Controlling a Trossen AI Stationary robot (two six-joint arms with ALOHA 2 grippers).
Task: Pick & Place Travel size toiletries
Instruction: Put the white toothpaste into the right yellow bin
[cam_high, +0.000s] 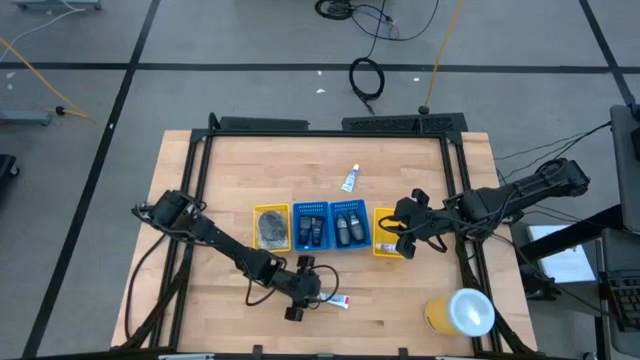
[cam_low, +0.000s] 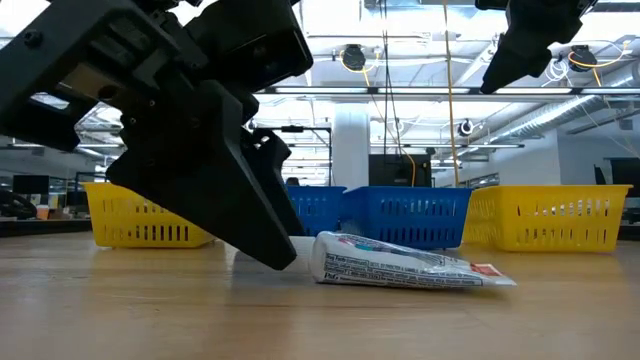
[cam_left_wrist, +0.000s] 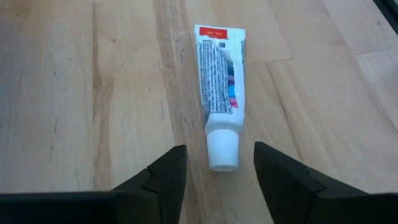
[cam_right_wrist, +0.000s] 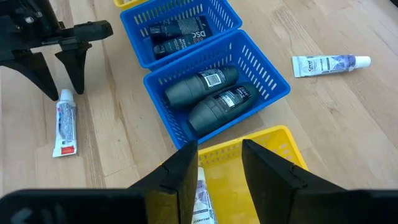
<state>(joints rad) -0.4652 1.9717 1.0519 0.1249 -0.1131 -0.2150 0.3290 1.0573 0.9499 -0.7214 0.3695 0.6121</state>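
A small white tube with a red end (cam_left_wrist: 219, 74) lies flat on the wood near the table's near edge (cam_high: 340, 300). My left gripper (cam_left_wrist: 219, 163) is open and low over it, one finger on either side of the tube's white cap (cam_left_wrist: 222, 149), with gaps showing on both sides. In the low view its fingertip (cam_low: 272, 250) is down at the table beside the tube (cam_low: 400, 265). My right gripper (cam_right_wrist: 219, 158) is open above the right-hand yellow tray (cam_high: 385, 245), where a white tube (cam_right_wrist: 202, 196) lies. Another white tube with a blue end (cam_high: 351, 179) lies farther back.
Several trays stand in a row mid-table: a yellow one with grey mesh pads (cam_high: 271, 227), two blue ones with dark bottles (cam_high: 310, 228) (cam_high: 347, 226), and the right yellow one. A large yellow-and-white cylinder (cam_high: 460, 312) lies at the near right corner. Bare wood surrounds the red-ended tube.
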